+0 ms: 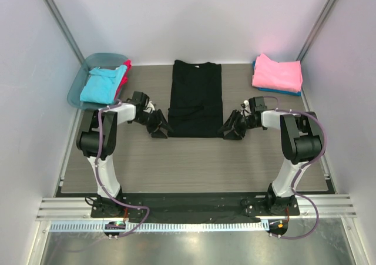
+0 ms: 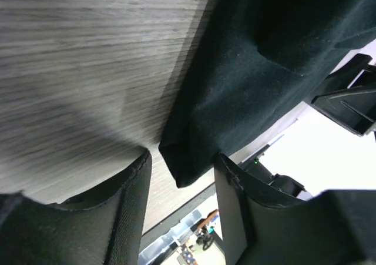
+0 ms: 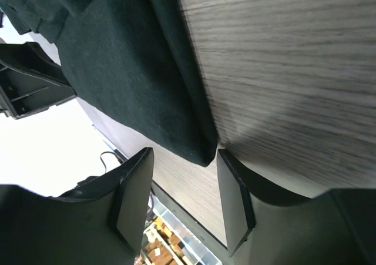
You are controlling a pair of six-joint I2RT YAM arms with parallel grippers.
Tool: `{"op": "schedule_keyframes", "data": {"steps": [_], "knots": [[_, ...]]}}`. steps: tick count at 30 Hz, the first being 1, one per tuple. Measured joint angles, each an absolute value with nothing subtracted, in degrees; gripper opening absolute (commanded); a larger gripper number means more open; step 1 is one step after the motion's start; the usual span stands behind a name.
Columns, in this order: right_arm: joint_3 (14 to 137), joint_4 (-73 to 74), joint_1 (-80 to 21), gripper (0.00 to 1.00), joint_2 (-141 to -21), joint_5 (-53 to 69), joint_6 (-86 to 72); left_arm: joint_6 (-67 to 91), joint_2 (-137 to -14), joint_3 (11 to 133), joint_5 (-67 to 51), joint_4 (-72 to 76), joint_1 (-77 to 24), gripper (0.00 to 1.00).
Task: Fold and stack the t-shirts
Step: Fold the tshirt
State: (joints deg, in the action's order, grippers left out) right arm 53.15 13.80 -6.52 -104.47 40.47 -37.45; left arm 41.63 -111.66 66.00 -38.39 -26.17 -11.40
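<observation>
A black t-shirt [image 1: 195,94] lies in the middle of the table, folded into a long narrow strip. My left gripper [image 1: 160,128] is low at its near-left corner and my right gripper [image 1: 230,130] at its near-right corner. In the left wrist view the black t-shirt [image 2: 247,71] has its corner tip between the spread jaws of the left gripper [image 2: 182,185], and neither pad presses on it. In the right wrist view the right gripper [image 3: 183,191] stands open in the same way around the other corner of the black t-shirt [image 3: 129,71].
A translucent teal tub [image 1: 79,83] at the back left holds a turquoise t-shirt [image 1: 101,84] and a red one [image 1: 124,74]. At the back right a folded pink t-shirt [image 1: 277,72] lies on a blue one [image 1: 282,91]. White walls close in the table.
</observation>
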Motion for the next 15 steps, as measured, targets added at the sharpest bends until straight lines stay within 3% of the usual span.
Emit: {"op": "schedule_keyframes", "data": {"steps": [4,8,9,11,15], "knots": [[53.15,13.32,-6.52,0.43,-105.08,40.62,-38.19,42.54,-112.53,65.91,-39.27,-25.45,-11.64,0.38],[52.62,11.86,-6.52,0.06,-106.13,40.29,-39.22,44.51,-113.32,65.17,-39.86,-23.99,-11.99,0.16],[52.29,11.55,-6.52,0.01,-106.39,40.23,-39.42,44.80,-113.54,64.99,-39.86,-23.70,-12.05,0.13],[51.70,10.96,-6.52,0.01,-106.56,40.62,-40.23,45.41,-113.86,64.84,-39.92,-23.33,-12.27,0.00],[50.98,9.80,-6.52,0.01,-106.45,41.19,-40.84,46.13,-113.89,64.82,-39.92,-23.11,-12.36,0.00]]}}
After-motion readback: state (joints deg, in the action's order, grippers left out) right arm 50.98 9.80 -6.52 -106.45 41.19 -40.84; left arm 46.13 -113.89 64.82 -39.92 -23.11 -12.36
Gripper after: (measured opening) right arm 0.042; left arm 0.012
